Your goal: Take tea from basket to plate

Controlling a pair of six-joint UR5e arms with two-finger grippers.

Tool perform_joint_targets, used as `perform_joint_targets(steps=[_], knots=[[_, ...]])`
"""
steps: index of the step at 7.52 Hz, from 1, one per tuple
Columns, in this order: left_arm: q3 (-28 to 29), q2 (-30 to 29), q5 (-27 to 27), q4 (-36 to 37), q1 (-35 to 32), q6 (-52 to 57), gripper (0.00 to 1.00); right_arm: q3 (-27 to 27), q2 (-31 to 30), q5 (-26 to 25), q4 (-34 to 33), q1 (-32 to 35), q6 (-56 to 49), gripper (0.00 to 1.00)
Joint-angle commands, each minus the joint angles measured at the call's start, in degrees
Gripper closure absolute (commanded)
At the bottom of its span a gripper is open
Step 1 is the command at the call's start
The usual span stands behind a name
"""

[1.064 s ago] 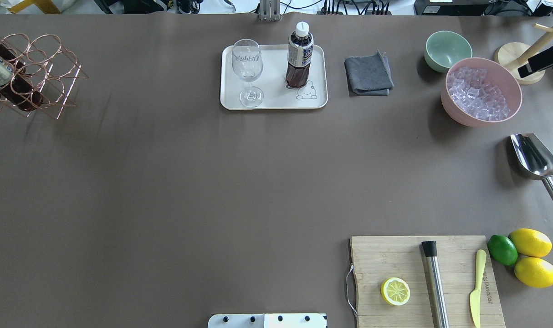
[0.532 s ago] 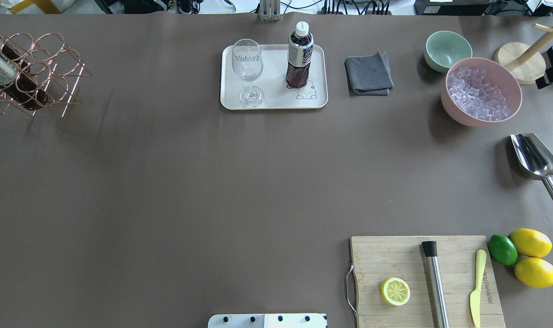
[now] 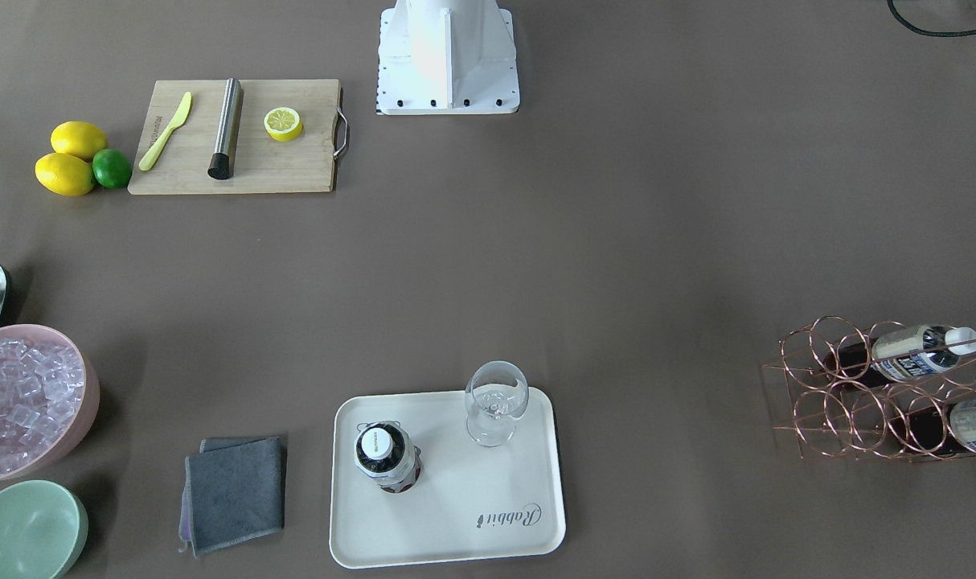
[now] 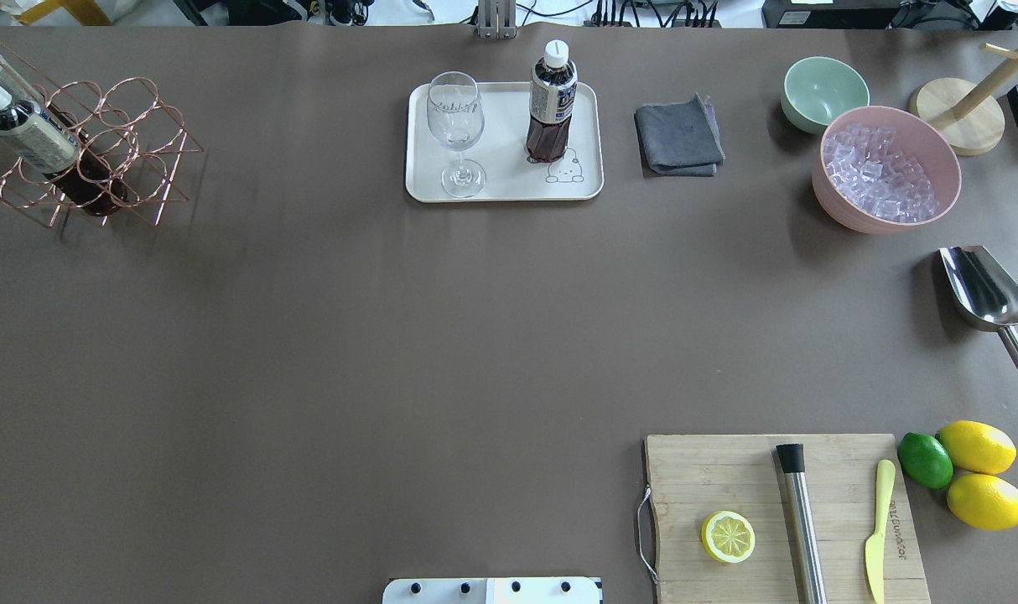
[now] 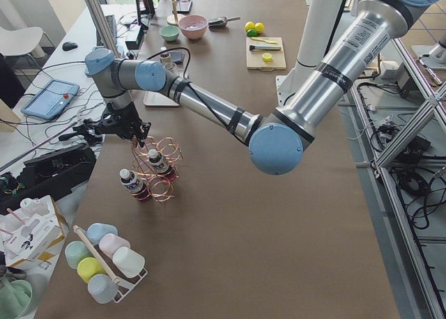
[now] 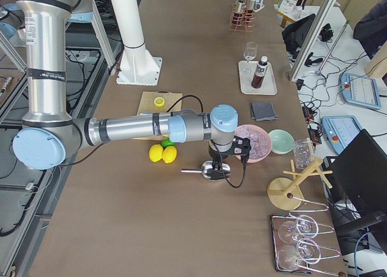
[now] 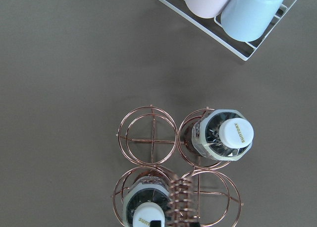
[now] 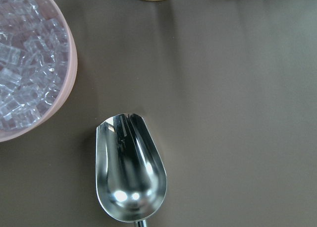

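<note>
One tea bottle (image 4: 551, 109) stands upright on the cream plate (image 4: 501, 180), beside a stemmed glass (image 4: 455, 126); it also shows in the front-facing view (image 3: 385, 458). The copper basket (image 4: 144, 164) is at the far left with two more tea bottles (image 7: 229, 133) (image 7: 143, 214) in its rings. My left gripper (image 5: 134, 139) is right above it. In the left wrist view the coiled handle (image 7: 178, 199) runs between the dark fingertips, so it looks shut on the handle. My right gripper (image 6: 225, 158) hovers over the metal scoop (image 8: 131, 172); I cannot tell if it is open.
A pink bowl of ice (image 4: 886, 168), a green bowl (image 4: 823, 92) and a grey cloth (image 4: 679, 136) are at the back right. A cutting board (image 4: 727, 478) with lemon half, muddler and knife is front right. A rack of pastel cups (image 7: 233, 14) is beside the basket.
In the overhead view the basket has shifted to the right and its bottles have come further into view. The black right gripper has left that view's right edge.
</note>
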Motion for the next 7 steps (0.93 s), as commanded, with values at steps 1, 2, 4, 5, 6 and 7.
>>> perform_joint_targets(steps=[1,2,4,5,6,7], knots=[[-0.1,-0.4,1.9,0.0,1.0,-1.2,0.78,-2.0,-0.3,-0.7,0.3,0.3,0.0,0.00],[-1.3,-0.2,1.8,0.1,0.9,-1.3,0.50,-2.1,-0.3,-0.7,0.4,0.3,0.1,0.00],[-3.2,0.3,1.8,0.1,1.0,-1.3,0.02,-3.4,-0.2,-0.7,0.4,0.3,0.4,0.00],[-6.1,1.7,1.8,0.2,1.9,-1.4,0.02,-3.3,-0.1,-0.7,0.5,0.3,0.4,0.00],[-9.4,3.3,1.8,0.6,2.3,-1.2,0.02,-3.4,-0.1,-0.8,0.5,0.3,0.5,0.00],[-15.4,6.2,1.7,2.1,2.0,-0.6,0.02,-3.4,-0.1,-1.4,0.5,0.3,0.5,0.00]])
